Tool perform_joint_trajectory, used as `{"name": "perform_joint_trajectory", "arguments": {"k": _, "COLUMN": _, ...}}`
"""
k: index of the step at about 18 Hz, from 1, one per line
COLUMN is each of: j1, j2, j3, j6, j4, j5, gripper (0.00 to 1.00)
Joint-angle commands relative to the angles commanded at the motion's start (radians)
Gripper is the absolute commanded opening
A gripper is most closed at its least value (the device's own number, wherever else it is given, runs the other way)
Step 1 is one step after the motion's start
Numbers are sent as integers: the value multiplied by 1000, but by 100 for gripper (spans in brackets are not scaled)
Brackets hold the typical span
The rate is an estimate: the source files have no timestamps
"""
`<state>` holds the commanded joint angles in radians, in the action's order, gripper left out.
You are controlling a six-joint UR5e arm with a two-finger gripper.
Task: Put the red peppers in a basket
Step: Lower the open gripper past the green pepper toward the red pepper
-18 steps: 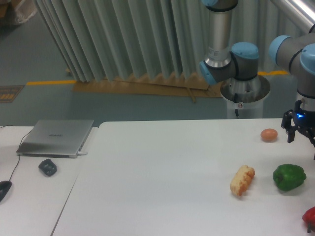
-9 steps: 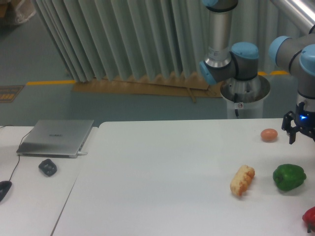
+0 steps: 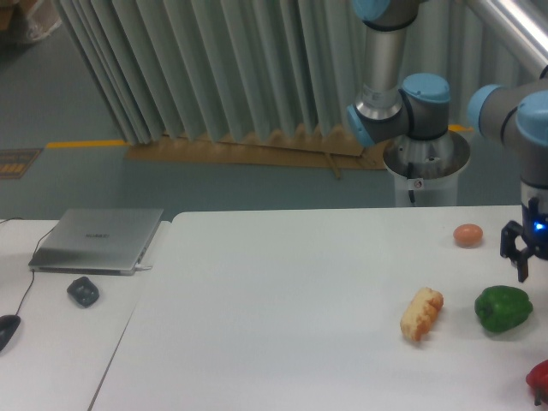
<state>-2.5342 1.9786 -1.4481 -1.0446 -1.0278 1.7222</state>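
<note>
Camera view: the bench (image 3: 282, 308) spreads wide to the left of the claw (image 3: 533, 257), which has slid rightward and lower, half out of frame; whether it is open I cannot tell. Just below it lies the green pepper (image 3: 503, 308). The red pepper (image 3: 539, 379) sits further below, cut by the frame edge. Likely approaching; no basket shows.
</note>
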Motion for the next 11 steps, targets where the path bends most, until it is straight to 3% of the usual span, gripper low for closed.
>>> {"name": "perform_joint_trajectory", "arguments": {"k": 2, "j1": 6, "j2": 28, "j3": 2, "j6": 0, "j4": 2, "j5": 54, "gripper": 100}}
{"name": "perform_joint_trajectory", "arguments": {"k": 11, "j1": -1, "j2": 89, "j3": 46, "j6": 3, "j4": 0, "j5": 57, "gripper": 100}}
